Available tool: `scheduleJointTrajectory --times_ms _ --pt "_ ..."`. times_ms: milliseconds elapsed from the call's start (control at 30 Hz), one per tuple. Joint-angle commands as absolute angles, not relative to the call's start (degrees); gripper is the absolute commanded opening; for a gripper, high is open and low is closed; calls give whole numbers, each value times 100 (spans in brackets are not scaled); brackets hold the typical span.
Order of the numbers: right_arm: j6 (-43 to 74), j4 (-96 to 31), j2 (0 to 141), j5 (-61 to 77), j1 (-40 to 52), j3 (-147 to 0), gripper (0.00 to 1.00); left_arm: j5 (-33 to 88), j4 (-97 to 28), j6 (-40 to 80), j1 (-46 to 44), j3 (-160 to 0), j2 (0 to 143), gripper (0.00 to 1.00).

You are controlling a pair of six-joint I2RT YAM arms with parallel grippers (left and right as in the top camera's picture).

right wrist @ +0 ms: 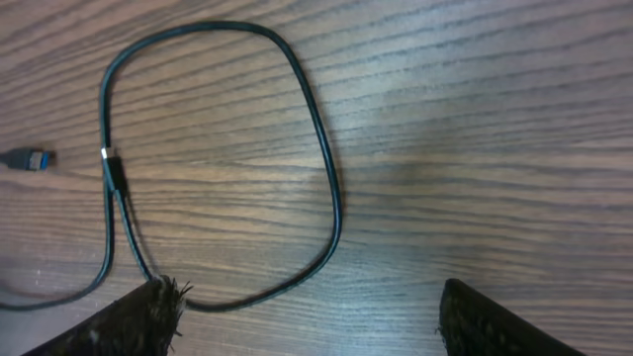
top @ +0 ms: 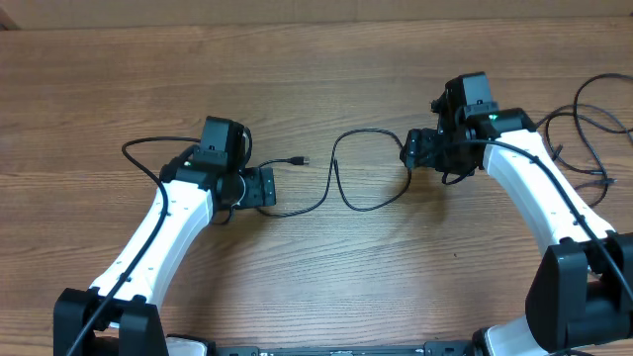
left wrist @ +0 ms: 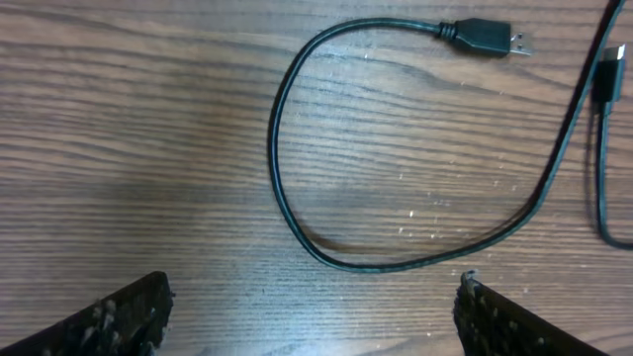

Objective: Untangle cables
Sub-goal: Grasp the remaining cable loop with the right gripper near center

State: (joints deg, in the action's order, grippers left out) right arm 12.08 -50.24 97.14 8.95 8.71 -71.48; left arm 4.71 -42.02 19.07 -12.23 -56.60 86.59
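Note:
A thin black cable (top: 371, 203) lies on the wooden table between my two grippers, bent into a loop (top: 366, 134) with a USB plug (top: 300, 159) pointing right. In the left wrist view it curves ahead of the fingers (left wrist: 297, 222), the USB plug (left wrist: 485, 38) at top right and a smaller plug (left wrist: 610, 74) at the right edge. My left gripper (left wrist: 315, 316) (top: 259, 188) is open over bare wood. My right gripper (right wrist: 312, 321) (top: 413, 150) is open too. The loop (right wrist: 331, 188) runs past its left fingertip (right wrist: 148, 307), and a small plug (right wrist: 114, 168) lies beyond.
More thin black cords (top: 593, 129) sprawl at the table's far right, behind the right arm. A black wire (top: 148, 148) arcs beside the left arm. The table's back edge (top: 316, 22) runs along the top.

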Motion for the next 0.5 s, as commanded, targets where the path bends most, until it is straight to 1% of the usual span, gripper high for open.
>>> scheduleJointTrajectory --times_ms 0,233,367,467 --pt "1527 -4755 9747 869 875 -6873 81 637 -4042 1785 -1212 -5352 8691 91" --pt "1553 -4104 9806 873 908 -6265 80 716 -3975 1852 -1212 -5179 8689 91" --pt "1796 -3544 9817 913 910 -5881 74 722 -3975 1890 -1212 -5179 8691 91" --pt "1826 -3175 9817 915 934 -5666 72 751 -3975 1890 -1212 -5179 8689 91"
